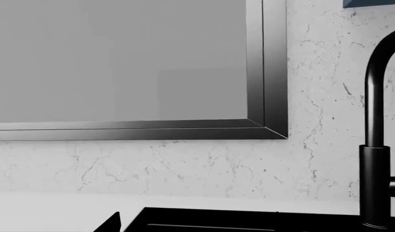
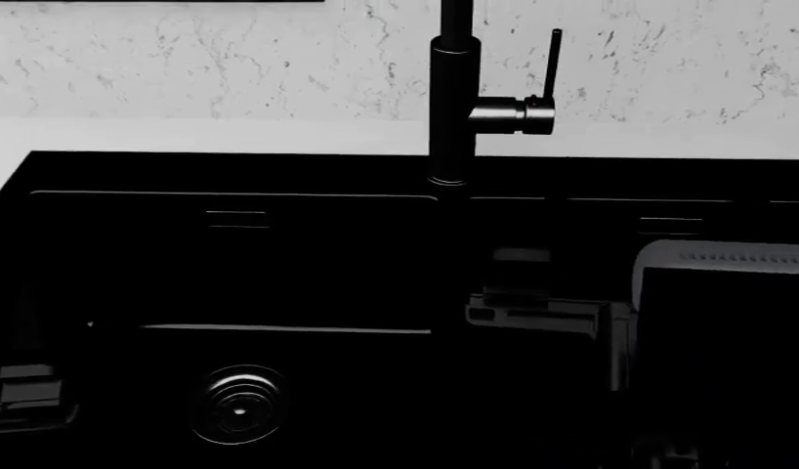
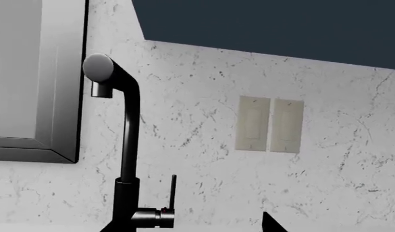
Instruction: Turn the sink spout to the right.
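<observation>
The sink spout [image 2: 453, 93] stands upright at the back rim of the sink [image 2: 243, 254], close to the middle of the basin's width, and its top runs out of the head view. Just beside the spout, on its right, a short side stub [image 2: 511, 114] sticks out and carries a thin upright lever [image 2: 552, 63]. In the right wrist view the spout [image 3: 128, 140] rises as a slim black tube, bends over at the top and ends in a rounded head [image 3: 99, 72] with the outlet pointing down. Behind the spout runs a white marbled wall [image 2: 178, 59]; on that wall, to the right of the spout, sit two pale switch plates [image 3: 270, 124], and to its left hangs a dark-framed panel [image 1: 268, 72]. The left wrist view shows the spout [image 1: 376, 145] near the corner of that frame, with the white table [image 1: 56, 208] and the dark sink edge [image 1: 249, 220] below. In front of the spout, low in the left basin, lies a round ringed drain [image 2: 238, 405]. The left claw [image 2: 28, 391] shows only as a dim shape at the sink's left edge, and the right claw [image 2: 530, 308] is a dark form in front of the spout's base, not touching it; I cannot tell whether either claw is open or closed.
</observation>
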